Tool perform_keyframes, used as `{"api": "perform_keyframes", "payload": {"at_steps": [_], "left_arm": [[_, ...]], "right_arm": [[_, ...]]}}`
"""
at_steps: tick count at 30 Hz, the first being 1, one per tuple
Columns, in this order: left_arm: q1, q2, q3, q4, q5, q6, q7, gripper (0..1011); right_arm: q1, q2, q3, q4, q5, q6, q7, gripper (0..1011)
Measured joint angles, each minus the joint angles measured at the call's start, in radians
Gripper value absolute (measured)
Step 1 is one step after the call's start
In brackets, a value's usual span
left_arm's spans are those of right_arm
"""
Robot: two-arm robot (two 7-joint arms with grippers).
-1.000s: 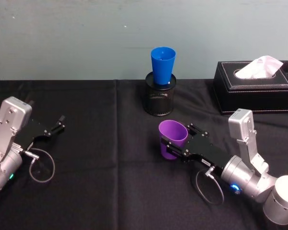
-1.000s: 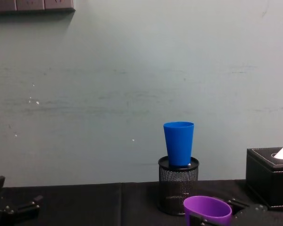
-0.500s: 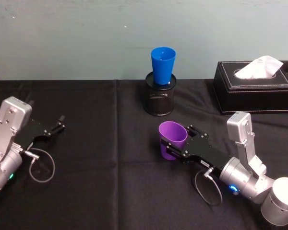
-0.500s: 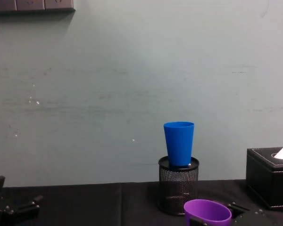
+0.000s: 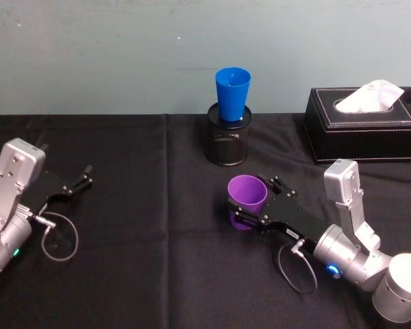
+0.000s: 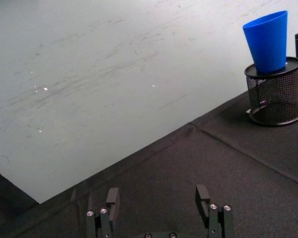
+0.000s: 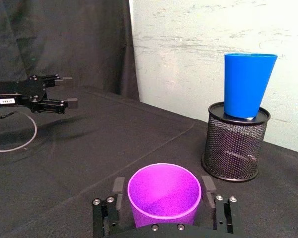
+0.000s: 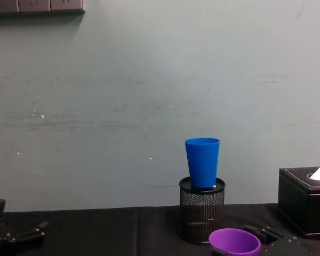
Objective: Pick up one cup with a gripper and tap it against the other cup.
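Two cups matter here. The purple cup (image 5: 246, 199) stands upright on the black table (image 5: 157, 260), in front of the mesh pen pot (image 5: 227, 142), and the right gripper (image 5: 257, 203) has its jaws either side of it, open and not clamped on it. The blue cup (image 5: 232, 93) sits upright on the pen pot's closed top, so it is perched high. To do this well, I judge the purple cup should rise straight up first, then travel towards the pen pot and touch the blue cup lightly, since a hard knock could topple it. Right of the pen pot the tissue box (image 5: 366, 123) limits room; left of it the cloth is bare. The left gripper (image 5: 79, 184) rests far left, jaws apart.
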Motion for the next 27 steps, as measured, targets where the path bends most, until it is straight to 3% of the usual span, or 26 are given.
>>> {"api": "perform_keyframes", "payload": {"at_steps": [3,7,17,27], "left_arm": [[0.0,0.0,0.0,0.0,0.0,0.0,0.0,1000],[0.0,0.0,0.0,0.0,0.0,0.0,0.0,1000],[0.0,0.0,0.0,0.0,0.0,0.0,0.0,1000],[0.0,0.0,0.0,0.0,0.0,0.0,0.0,1000]], "right_arm": [[0.0,0.0,0.0,0.0,0.0,0.0,0.0,1003],[-0.002,0.0,0.002,-0.007,0.001,0.001,-0.001,1003],[-0.03,0.002,0.041,-0.118,0.007,0.004,-0.045,1003],[-0.082,-0.026,0.108,-0.205,-0.027,0.05,-0.198,1003]]}}
